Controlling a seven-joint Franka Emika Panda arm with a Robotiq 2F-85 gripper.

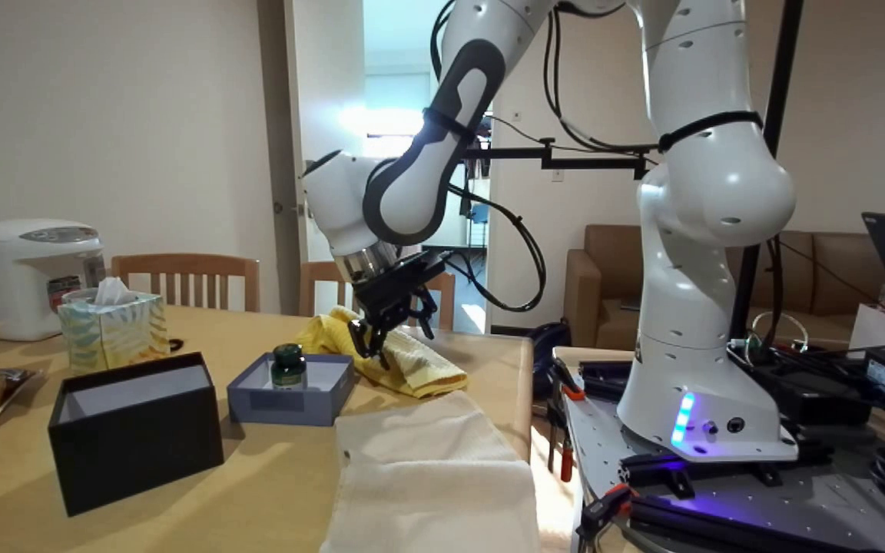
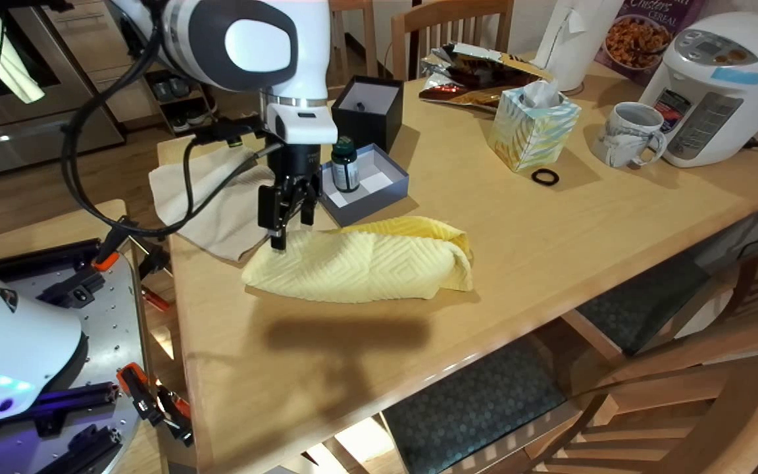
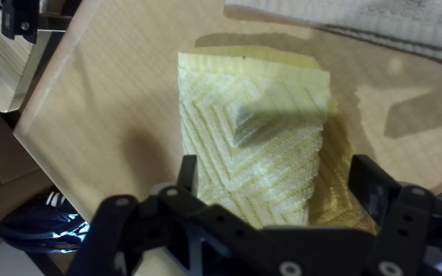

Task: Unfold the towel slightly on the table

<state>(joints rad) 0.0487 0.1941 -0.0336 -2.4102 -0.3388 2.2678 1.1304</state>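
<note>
Towel beneath the hand.

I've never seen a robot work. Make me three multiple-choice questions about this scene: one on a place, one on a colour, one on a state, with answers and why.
1. Where is the bottle?
A) In the black box
B) In the low box
C) In the mug

2. What colour is the towel below the gripper?
A) Red
B) Blue
C) Yellow

3. What state is the gripper in?
A) Open
B) Shut
C) Closed around the bottle

1: B, since both exterior views show it standing within that box's walls.
2: C, since all three views show yellow cloth.
3: A, since the wrist view shows its fingers wide apart.
</note>
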